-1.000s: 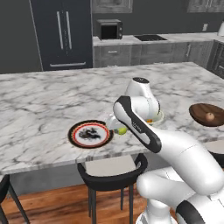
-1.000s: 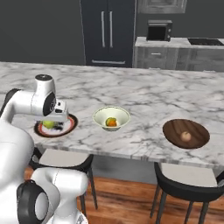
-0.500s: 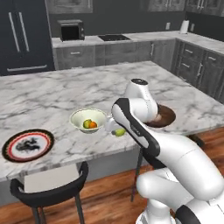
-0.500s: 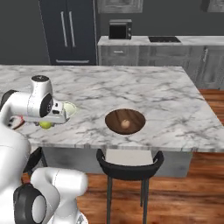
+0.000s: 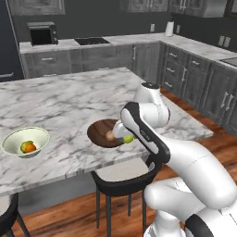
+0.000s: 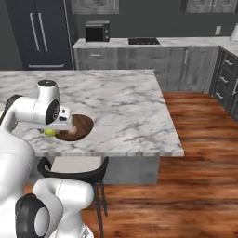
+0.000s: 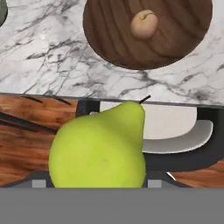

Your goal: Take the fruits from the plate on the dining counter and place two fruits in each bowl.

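Observation:
My gripper [image 5: 126,137] is shut on a yellow-green, pear-shaped fruit [image 7: 98,148] and hangs over the near edge of the marble dining counter [image 5: 69,102]. It is still short of the dark brown wooden bowl [image 5: 95,134], which holds a tan-brown fruit [image 7: 144,25]. From the right base view the gripper [image 6: 51,131] and its fruit [image 6: 49,132] are left of that bowl [image 6: 83,124]. A cream-green bowl [image 5: 14,136] at the left holds a green fruit [image 5: 23,146] and an orange one [image 5: 30,148]. The plate is out of view.
A black stool [image 5: 125,178] with a pale seat stands under the counter edge, directly below the gripper. Dark grey cabinets [image 5: 185,78] with a light top line the back and right walls. Wooden floor [image 6: 195,139] lies open to the right of the counter.
The whole scene has shifted: the base has driven right along the counter, from the plate past the cream-green bowl to the wooden bowl. The gripper has kept the yellow-green fruit.

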Robot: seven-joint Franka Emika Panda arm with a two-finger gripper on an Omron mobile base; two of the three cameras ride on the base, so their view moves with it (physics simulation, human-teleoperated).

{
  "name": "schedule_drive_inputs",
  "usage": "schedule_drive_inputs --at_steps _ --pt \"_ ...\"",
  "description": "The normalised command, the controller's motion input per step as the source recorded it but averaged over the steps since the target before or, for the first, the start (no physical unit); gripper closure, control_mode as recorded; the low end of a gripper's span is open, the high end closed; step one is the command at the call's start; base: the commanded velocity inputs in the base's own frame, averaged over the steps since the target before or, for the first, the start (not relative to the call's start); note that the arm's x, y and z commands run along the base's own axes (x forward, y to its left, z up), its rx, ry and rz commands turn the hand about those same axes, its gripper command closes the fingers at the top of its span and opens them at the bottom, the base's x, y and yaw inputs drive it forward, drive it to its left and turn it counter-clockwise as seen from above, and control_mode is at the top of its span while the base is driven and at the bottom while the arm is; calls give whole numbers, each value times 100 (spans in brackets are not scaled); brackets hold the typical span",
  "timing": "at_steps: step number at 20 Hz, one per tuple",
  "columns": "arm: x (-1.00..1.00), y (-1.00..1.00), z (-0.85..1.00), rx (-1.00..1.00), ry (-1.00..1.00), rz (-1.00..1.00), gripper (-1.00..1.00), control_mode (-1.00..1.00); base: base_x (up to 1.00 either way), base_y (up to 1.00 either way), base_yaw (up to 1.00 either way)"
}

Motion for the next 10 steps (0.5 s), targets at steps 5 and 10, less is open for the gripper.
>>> schedule_drive_inputs --at_steps 5,10 --pt "0 0 0 0 0 0 100 100 18 -49 29" --pt "0 0 0 0 0 0 100 100 61 -2 3"
